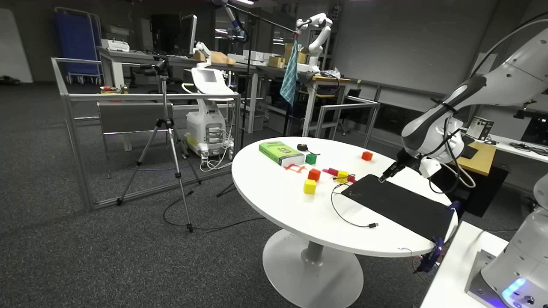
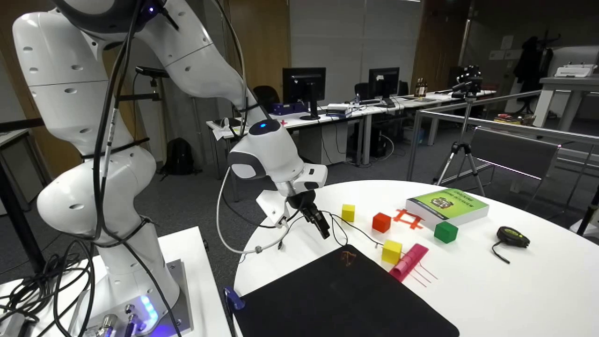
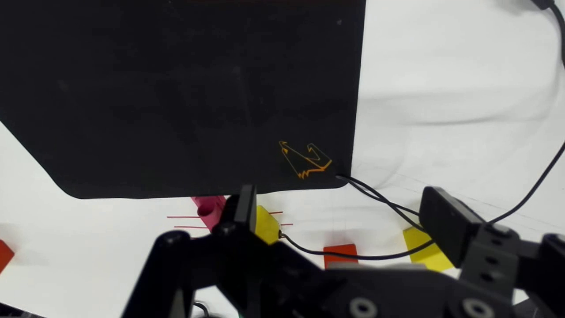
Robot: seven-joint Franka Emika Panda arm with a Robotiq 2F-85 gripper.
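In an exterior view, left to right: a yellow cube and a cable plug lie on the white worktop; the gripper, spread and empty, hangs near the left end of the black mat. The mat lies flat below and rightward, its long axis apparently pointing toward the blue clamps.
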